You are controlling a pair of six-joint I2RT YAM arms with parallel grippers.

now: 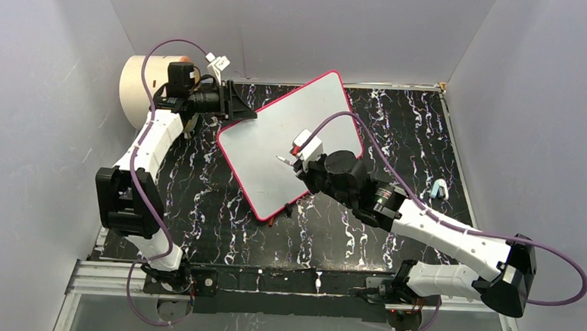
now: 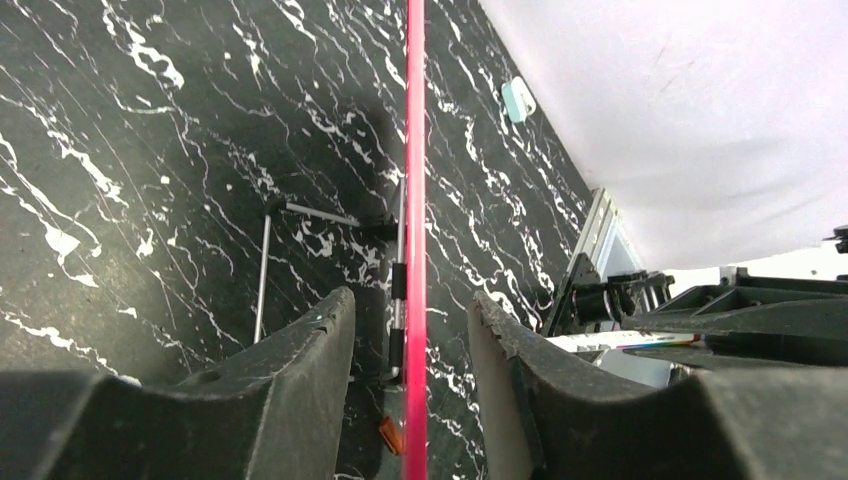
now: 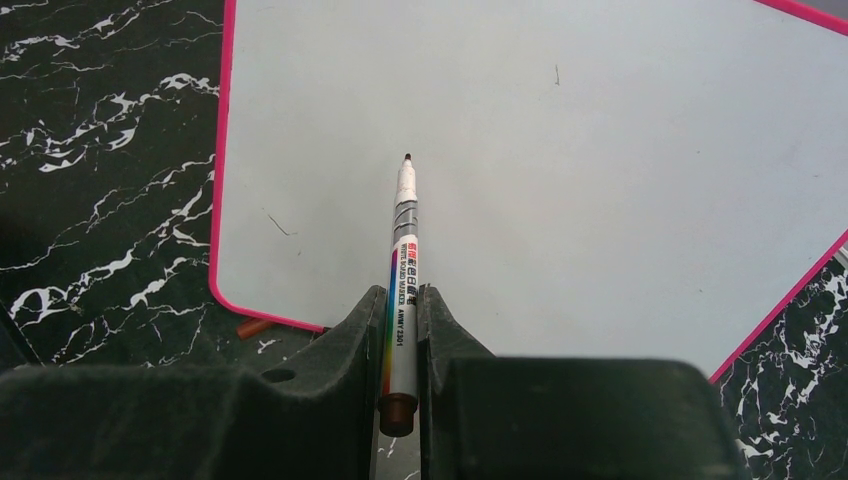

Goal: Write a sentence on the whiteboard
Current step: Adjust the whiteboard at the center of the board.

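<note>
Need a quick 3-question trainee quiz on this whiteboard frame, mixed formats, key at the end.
1. The marker is held by: A) the left end effector B) the right end effector C) neither.
2. True or false: the whiteboard already carries a full written sentence.
3. Fill in: the left end effector's fingers sit on either side of the whiteboard's ____ rim.

Key: 1 B; 2 false; 3 pink.

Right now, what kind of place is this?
Probably a robotics lab test cell: plain grey walls box in a marble-patterned table, the left arm and right arm are bolted to a metal rail, and a marker is held over a whiteboard.
</note>
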